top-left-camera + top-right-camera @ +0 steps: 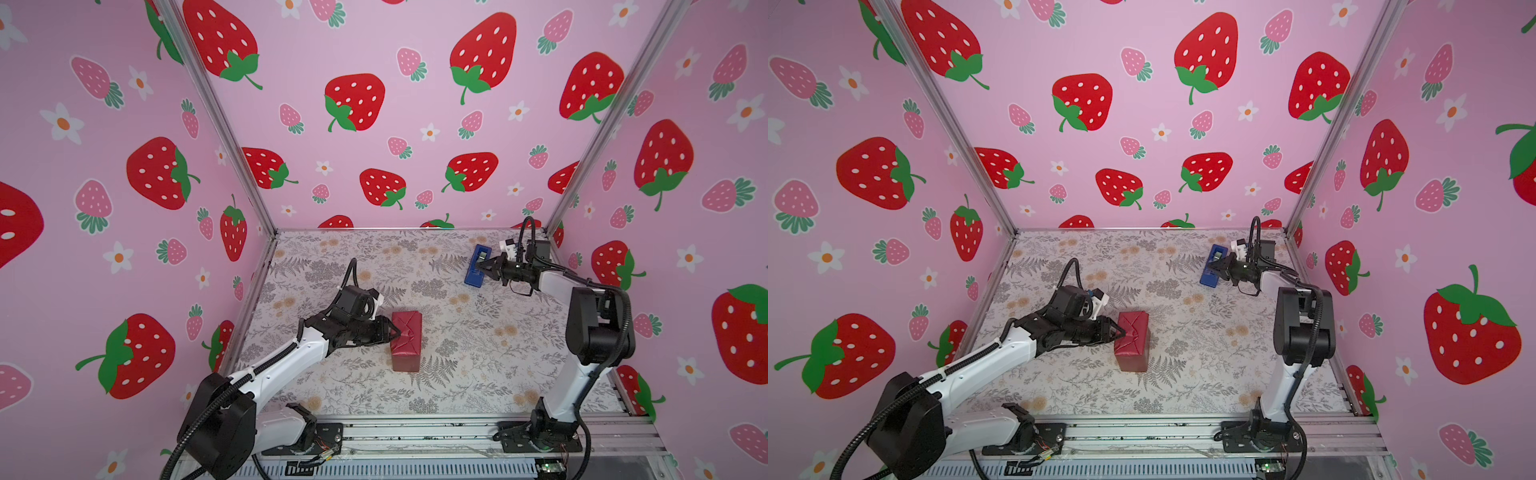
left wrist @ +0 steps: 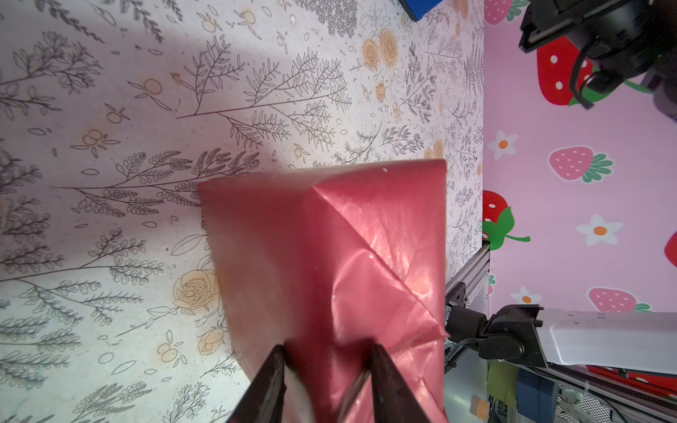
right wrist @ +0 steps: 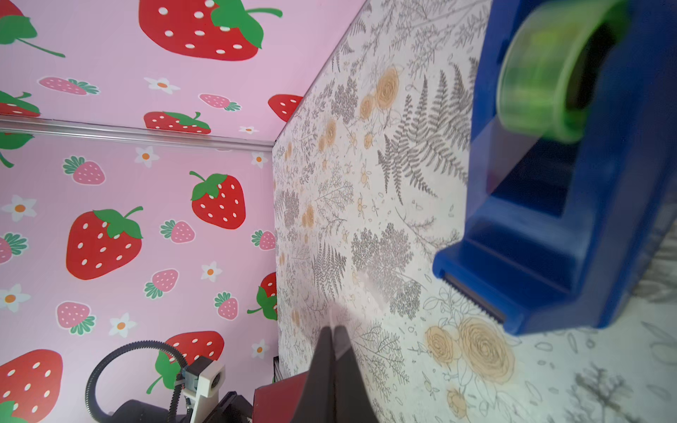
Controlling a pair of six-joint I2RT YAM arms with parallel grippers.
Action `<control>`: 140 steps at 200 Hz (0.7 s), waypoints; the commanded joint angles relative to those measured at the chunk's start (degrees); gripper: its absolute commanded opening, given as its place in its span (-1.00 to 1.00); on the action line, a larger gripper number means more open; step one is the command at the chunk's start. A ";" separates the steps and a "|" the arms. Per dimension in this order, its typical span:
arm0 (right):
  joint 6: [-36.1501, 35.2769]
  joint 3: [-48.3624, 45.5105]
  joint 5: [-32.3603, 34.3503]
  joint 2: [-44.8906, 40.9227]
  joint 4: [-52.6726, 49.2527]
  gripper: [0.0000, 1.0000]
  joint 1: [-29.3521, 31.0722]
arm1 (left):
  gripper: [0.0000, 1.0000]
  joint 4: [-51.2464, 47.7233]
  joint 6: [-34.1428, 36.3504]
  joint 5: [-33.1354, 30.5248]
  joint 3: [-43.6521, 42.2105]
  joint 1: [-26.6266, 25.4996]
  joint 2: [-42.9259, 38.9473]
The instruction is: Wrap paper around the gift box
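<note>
Gift box (image 1: 406, 340) mid-table, fully covered in paper (image 2: 366, 256). Left gripper (image 1: 392, 331) part-open, pinning end fold. Right gripper (image 3: 335, 331) closed, possibly pinching tape beside tape dispenser (image 1: 477, 266). Risk: fold springs open if pressure eases.

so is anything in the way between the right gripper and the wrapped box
Nothing visible. The right gripper sits shut at the tape dispenser near the back of the table; the box, covered in paper, stands mid-table with bare surface between them. The left gripper is at the paper's left side.
</note>
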 commanded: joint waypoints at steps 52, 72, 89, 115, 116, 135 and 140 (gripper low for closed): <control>-2.70 -8.67 -0.78 -1.19 1.43 -1.00 3.31 | -0.20 -8.01 1.16 -2.74 -0.55 -0.69 1.75; -4.74 -10.06 0.11 1.22 1.17 -1.00 3.29 | -0.20 -7.97 1.00 -2.89 -0.55 -0.67 1.75; -7.07 -10.99 1.24 3.41 0.31 -1.00 3.28 | -0.20 -7.92 0.97 -2.95 -0.60 -0.70 1.75; -11.95 -11.72 5.20 5.97 -3.75 -1.00 2.41 | -0.20 -8.33 1.12 -3.00 -0.57 -0.70 1.75; -12.09 -11.78 5.35 6.05 -3.97 -1.00 2.33 | -0.20 -8.35 1.15 -2.98 -0.56 -0.70 1.75; -14.38 -13.59 8.14 5.09 -6.09 -1.00 0.39 | -0.20 -8.78 1.35 -3.02 -0.57 -0.69 1.71; -14.94 -13.93 8.38 4.57 -6.37 -1.00 -0.11 | -0.20 -8.80 1.35 -3.05 -0.60 -0.65 1.67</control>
